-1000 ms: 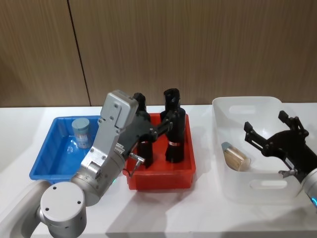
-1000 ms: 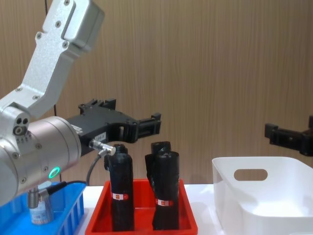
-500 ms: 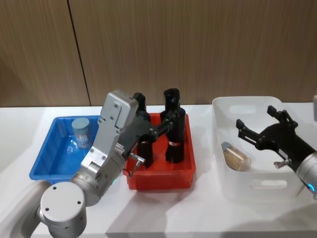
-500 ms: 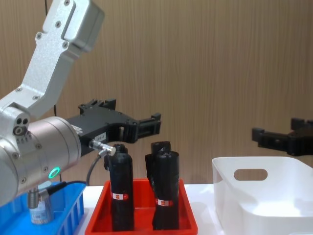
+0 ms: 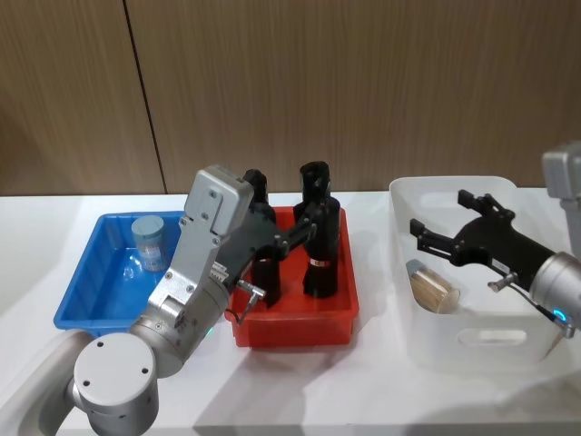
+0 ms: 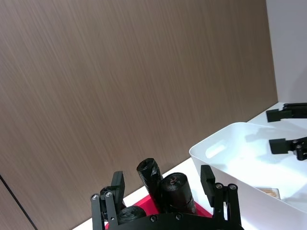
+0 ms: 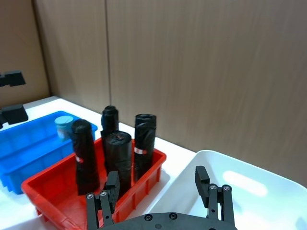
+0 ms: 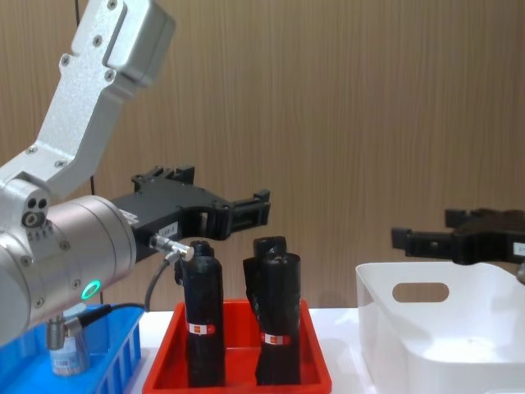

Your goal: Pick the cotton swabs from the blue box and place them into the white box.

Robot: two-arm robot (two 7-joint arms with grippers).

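**Head view.** One tub of cotton swabs is found upright toward the back of the blue box. A second tub is lying on its side inside the white box. The right gripper is held above the white box, jaws apart and empty. The left gripper is held over the red tray, close to the tops of the black rolls, jaws apart.

**Left wrist view.** The fingers are spread wide with nothing between them, and roll tops are seen just beyond.

**Right wrist view.** The fingers are likewise spread and nothing is gripped. The blue box lies just past the red tray.

**Chest view.** The left gripper is seen just above the roll tops.

**Risk.** A roll is likely to be struck and toppled if the left gripper is swung toward the blue box without first being raised. The upright tub could be tipped, or squeezed out sideways, if it is closed on off-centre.

**Condition.** The tub is a small clear cylinder with a pale blue lid. Its wall is judged smooth and slippery.
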